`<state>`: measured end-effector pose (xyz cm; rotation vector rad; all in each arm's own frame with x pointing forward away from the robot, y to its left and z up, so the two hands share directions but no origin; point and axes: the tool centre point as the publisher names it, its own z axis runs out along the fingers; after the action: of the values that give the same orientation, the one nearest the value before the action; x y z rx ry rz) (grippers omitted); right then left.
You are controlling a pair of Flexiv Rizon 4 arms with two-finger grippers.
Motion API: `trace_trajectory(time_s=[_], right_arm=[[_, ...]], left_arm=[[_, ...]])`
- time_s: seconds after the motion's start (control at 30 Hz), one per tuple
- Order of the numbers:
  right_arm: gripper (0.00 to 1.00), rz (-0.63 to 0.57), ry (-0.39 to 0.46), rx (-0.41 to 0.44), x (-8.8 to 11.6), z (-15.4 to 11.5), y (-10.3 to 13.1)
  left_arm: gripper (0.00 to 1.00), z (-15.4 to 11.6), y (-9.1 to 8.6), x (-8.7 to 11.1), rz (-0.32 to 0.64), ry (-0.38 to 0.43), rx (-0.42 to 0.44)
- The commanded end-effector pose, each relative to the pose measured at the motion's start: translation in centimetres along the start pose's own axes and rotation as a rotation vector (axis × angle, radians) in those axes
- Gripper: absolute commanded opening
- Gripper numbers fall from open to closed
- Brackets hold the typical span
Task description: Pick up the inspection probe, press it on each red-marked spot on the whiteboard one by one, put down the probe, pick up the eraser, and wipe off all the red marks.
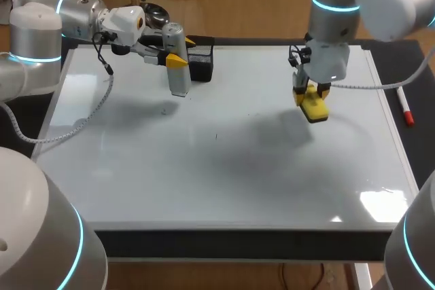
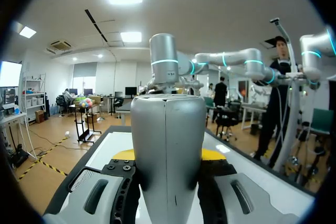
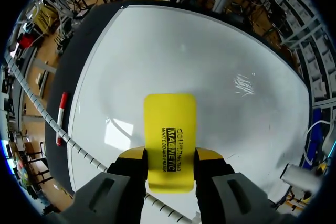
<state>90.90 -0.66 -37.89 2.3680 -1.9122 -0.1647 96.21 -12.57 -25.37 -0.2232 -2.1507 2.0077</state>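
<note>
Head view: right gripper (image 1: pixel 312 102) hangs over the right half of the whiteboard (image 1: pixel 224 181), jaws pinching the yellow eraser (image 1: pixel 315 108) from two sides. Right wrist view agrees: the eraser is gripped on both long edges. It appears to be off the surface, since its shadow lies apart from it.

Left gripper (image 1: pixel 177 61) is over the far left part of the board, jaws clamped on the silver probe (image 1: pixel 179 76). The probe stands upright over the board; I cannot tell whether its lower end touches. A black box (image 1: pixel 201 60) sits just beside it. A red marker (image 1: pixel 406 109) lies off the board's right edge on the dark mat (image 1: pixel 406 66).

Step, my judgement: wiping stage, since the eraser is in hand. Odd point: the probe is not put down, though the task places that before the eraser.

I find no red marks in either view of the board. There are only a few tiny dark specks toward the middle and left, too small to identify.

Next move, my judgement:
- If any mark is left, I bring the eraser down flat onto the board with even pressure and sweep across it, keeping clear of the left arm.
- If none is left, I set the eraser down.
- The probe needs lowering to rest, perhaps near the black box, and then the jaws released.
</note>
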Motion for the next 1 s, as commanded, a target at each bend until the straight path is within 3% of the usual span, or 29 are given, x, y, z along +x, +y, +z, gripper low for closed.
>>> trace_trajectory(time_s=[0.03, 0.2, 0.53, 0.67, 1.0], right_arm=[[0.0, -0.005, 0.0, -0.019, 0.2, -0.6, -2.2], [0.0, -0.016, 0.0, -0.022, 0.2, -1.2, -4.6], [0.0, -0.027, -0.013, -0.018, -2.3, -1.8, -8.2], [0.0, -0.036, -0.019, -0.019, -4.1, -1.3, -9.0], [0.0, -0.018, -0.035, -0.017, -5.3, -0.7, -11.2]], left_arm=[[0.0, 0.0, -0.1, 0.0, 0.0, -0.001, -0.001], [0.0, 0.0, -0.1, 0.0, 0.0, -0.001, -0.001], [0.0, 0.0, -0.1, 0.0, 0.0, -0.001, -0.001], [0.0, 0.0, -0.1, 0.0, 0.0, -0.001, -0.001], [0.0, 0.0, -0.1, 0.0, 0.0, -0.001, -0.001]])
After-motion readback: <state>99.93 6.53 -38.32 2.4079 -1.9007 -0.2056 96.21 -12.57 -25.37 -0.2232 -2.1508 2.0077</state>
